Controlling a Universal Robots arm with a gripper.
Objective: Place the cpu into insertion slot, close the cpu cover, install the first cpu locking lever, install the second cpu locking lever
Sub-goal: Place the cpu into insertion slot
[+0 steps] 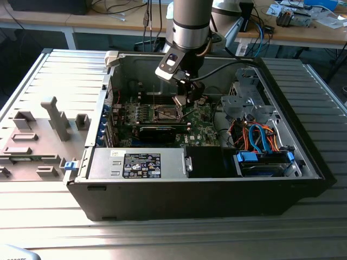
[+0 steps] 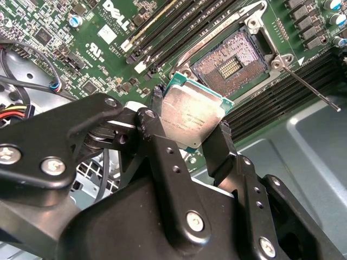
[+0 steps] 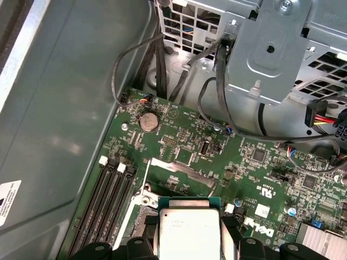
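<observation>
My gripper [image 2: 191,112] is shut on the cpu [image 2: 192,120], a square chip with a silvery top and a green edge, pinched at two opposite sides by black fingers [image 2: 157,135]. The chip hangs tilted just above the motherboard, beside the insertion slot [image 2: 233,60], which lies open with its dark pin field bare. In the first wrist view the cpu [image 3: 190,233] sits between the fingers, and a silvery plate, apparently the cpu cover [image 3: 181,169], stands raised beyond it. A thin locking lever [image 2: 310,88] sticks out from the socket's corner. In the exterior view the gripper [image 1: 181,100] hovers beside the slot [image 1: 167,112] inside the case.
Black memory slots [image 2: 179,27] run alongside the socket. A grey drive cage [image 3: 271,49] with black cables [image 3: 211,103] hanging from it stands beyond the board. The power supply [image 1: 141,162] and blue cables [image 1: 260,138] fill the case's front. Grey fixtures [image 1: 49,124] lie at the exterior view's left.
</observation>
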